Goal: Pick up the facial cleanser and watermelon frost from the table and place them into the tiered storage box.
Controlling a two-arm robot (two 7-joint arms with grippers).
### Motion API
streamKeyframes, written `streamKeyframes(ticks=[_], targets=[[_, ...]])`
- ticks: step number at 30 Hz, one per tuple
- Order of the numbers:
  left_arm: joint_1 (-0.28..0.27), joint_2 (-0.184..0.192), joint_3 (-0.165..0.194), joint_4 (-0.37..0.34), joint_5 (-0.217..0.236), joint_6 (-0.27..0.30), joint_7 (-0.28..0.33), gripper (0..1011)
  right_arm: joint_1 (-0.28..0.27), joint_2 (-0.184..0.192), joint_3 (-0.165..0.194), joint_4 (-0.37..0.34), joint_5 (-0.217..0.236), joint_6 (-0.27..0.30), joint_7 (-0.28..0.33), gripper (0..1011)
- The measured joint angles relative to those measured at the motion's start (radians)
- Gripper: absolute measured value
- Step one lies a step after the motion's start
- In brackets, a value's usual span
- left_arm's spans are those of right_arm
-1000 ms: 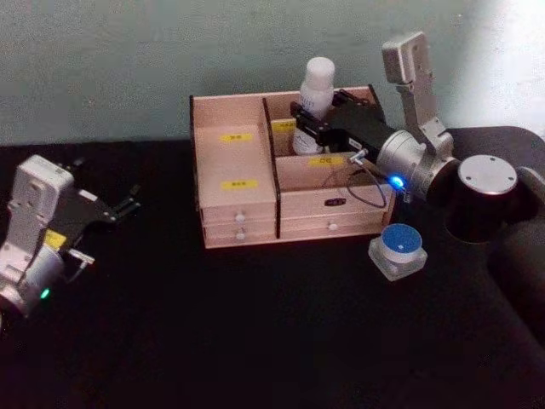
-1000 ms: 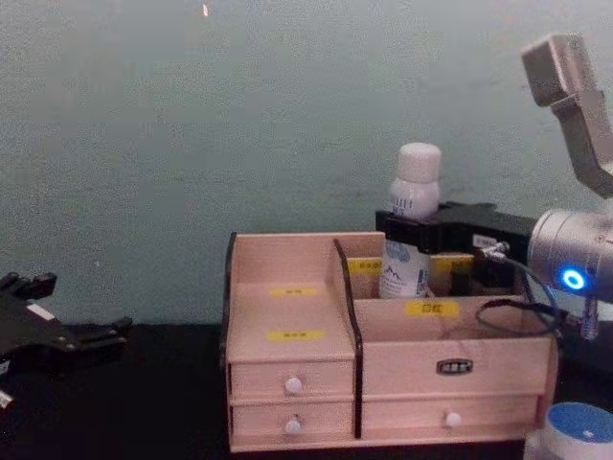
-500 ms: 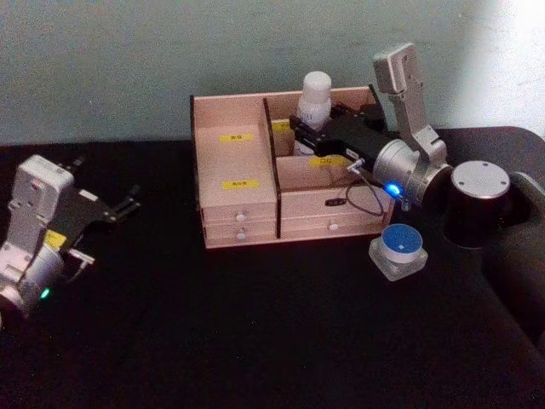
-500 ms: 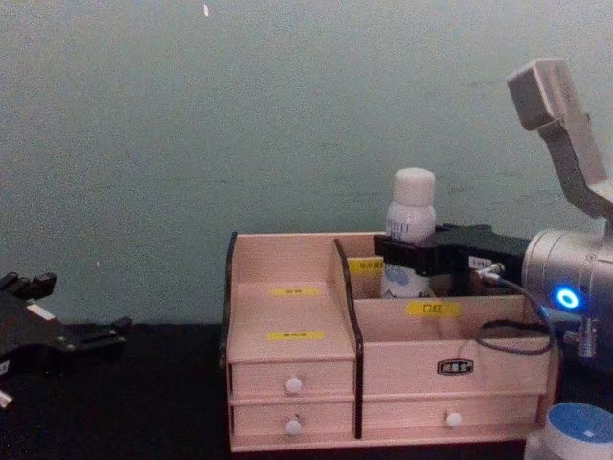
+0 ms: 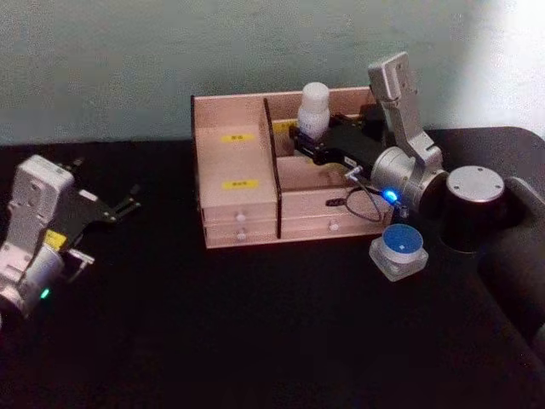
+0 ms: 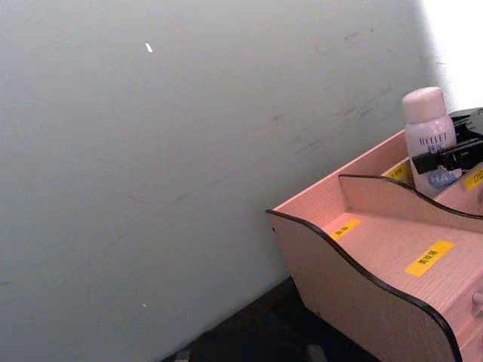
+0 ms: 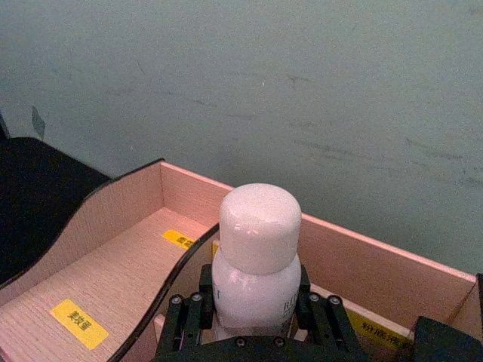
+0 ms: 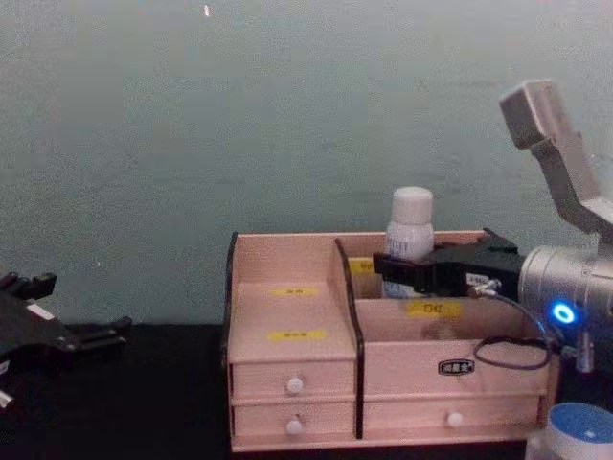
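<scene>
Cleanser (image 7: 256,226) upright in the rear right compartment of the box (image 5: 223,97), my right gripper (image 7: 253,311) pinching its body below the cap; I judge it rigid, smooth, light. Left gripper (image 5: 115,207) parked far left.

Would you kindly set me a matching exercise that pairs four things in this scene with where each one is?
Things:
1. white cleanser bottle
2. blue-lidded jar
3. left hand
4. right hand

Places:
A. on the black table, by the front right corner of the tiered storage box
B. parked at the far left, apart from the box
C. upright in the box's rear right compartment
D. shut around the bottle, over that compartment

Pairs: 1-C, 2-A, 3-B, 4-D
</scene>
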Motion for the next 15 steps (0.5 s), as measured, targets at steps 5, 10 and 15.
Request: streamKeyframes(ticks=[5,10,15], targets=[[0.0,0.0,0.0,0.0,0.0,0.0,0.0,1001,0.003,-0.004,0.003,0.015,-0.005,0.005,-0.002,590],[0.0,0.0,0.0,0.0,0.0,0.0,0.0,1001,0.003,-0.007,0.008,0.019,-0.007,0.007,-0.005,590],[0.0,0.0,0.0,0.0,0.0,0.0,0.0,1001,0.003,-0.006,0.008,0.019,-0.007,0.007,-0.005,590]])
